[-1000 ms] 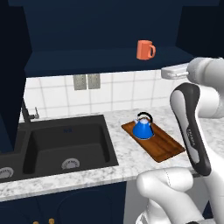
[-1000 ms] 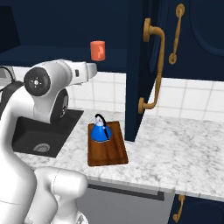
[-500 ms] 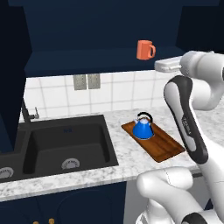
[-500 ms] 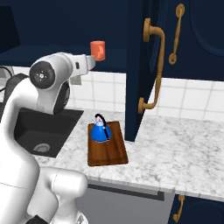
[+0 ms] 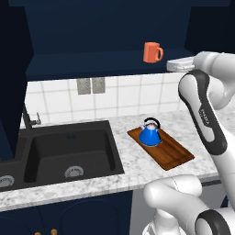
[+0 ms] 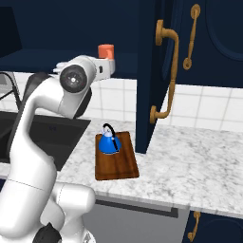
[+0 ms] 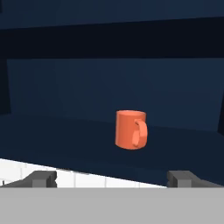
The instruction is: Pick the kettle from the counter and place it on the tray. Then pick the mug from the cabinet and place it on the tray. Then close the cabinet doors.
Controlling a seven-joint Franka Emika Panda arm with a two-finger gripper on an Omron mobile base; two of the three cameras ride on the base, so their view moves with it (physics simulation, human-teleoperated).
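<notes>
Since the earlier frame the arm rose and swung toward the cabinet (image 5: 105, 32); the gripper (image 7: 113, 178) faced the mug (image 7: 131, 129) with fingers wide apart, holding nothing. Small writing on the arm was unreadable. The mug stood upright on the shelf. The right base view showed the open door (image 6: 154, 71); the kettle (image 6: 108, 141) sat on the tray (image 6: 116, 166).
</notes>
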